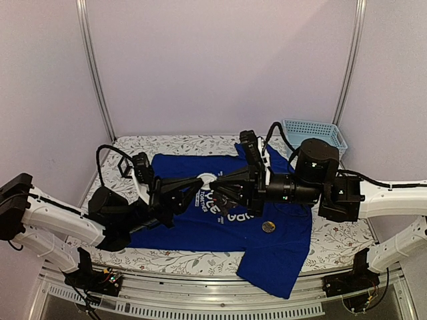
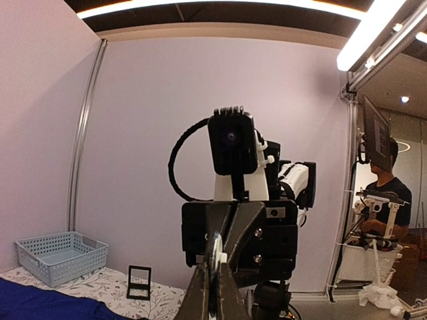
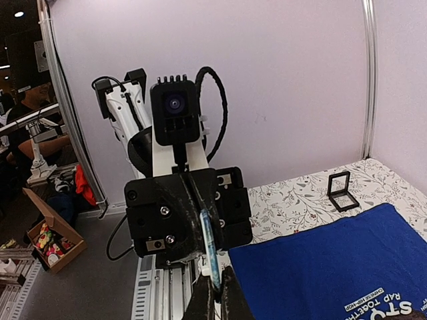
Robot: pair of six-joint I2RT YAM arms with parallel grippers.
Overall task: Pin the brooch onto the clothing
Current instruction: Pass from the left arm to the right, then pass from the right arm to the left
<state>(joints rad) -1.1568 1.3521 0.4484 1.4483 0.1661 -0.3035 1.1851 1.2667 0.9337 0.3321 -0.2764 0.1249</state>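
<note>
The clothing, a royal-blue T-shirt [image 1: 193, 230] with white chest lettering, lies flat on the floral table cover. Above its chest both arms meet fingertip to fingertip on a small round white brooch [image 1: 207, 179]. My left gripper [image 1: 199, 181] is shut on the brooch from the left, and my right gripper [image 1: 216, 183] is shut on it from the right. In the left wrist view the brooch [image 2: 215, 257] stands edge-on in my left gripper [image 2: 215, 267]. In the right wrist view its bluish rim [image 3: 211, 247] sits in my right gripper [image 3: 215, 283], beside the shirt [image 3: 333, 273].
A small round dark-gold disc [image 1: 268, 227] lies on the shirt near its lower right. A light-blue basket [image 1: 313, 133] stands at the back right corner. A small black frame stand [image 1: 125, 167] stands at the back left. The shirt's sleeve hangs over the front edge.
</note>
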